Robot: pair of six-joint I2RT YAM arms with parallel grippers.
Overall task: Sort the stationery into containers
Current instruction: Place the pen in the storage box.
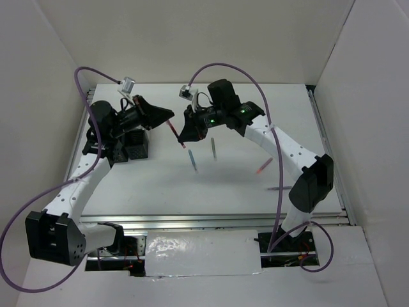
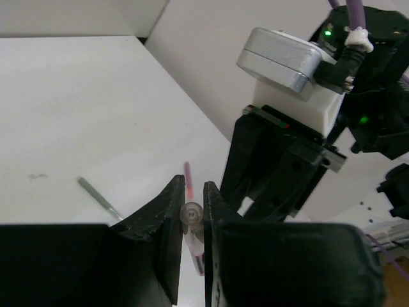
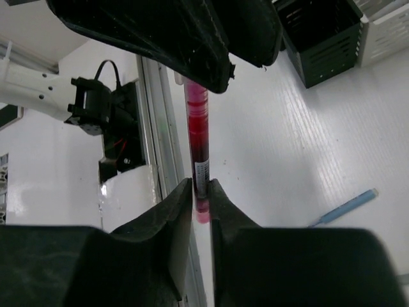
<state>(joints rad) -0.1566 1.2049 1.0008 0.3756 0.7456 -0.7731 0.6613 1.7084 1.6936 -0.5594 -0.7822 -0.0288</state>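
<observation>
passing the red pen (image 3: 196, 121) between hands
left hand (image 2: 193, 192) and right hand (image 3: 200, 188) both clamp it; next the right should likely let go.

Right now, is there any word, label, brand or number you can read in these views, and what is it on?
No text can be read in any view.
Red pen: small white label with dark print, just above the right claw, too small and blurred to read.
Silver box on the right wrist: no marking visible.
Black cup: no text.
</observation>
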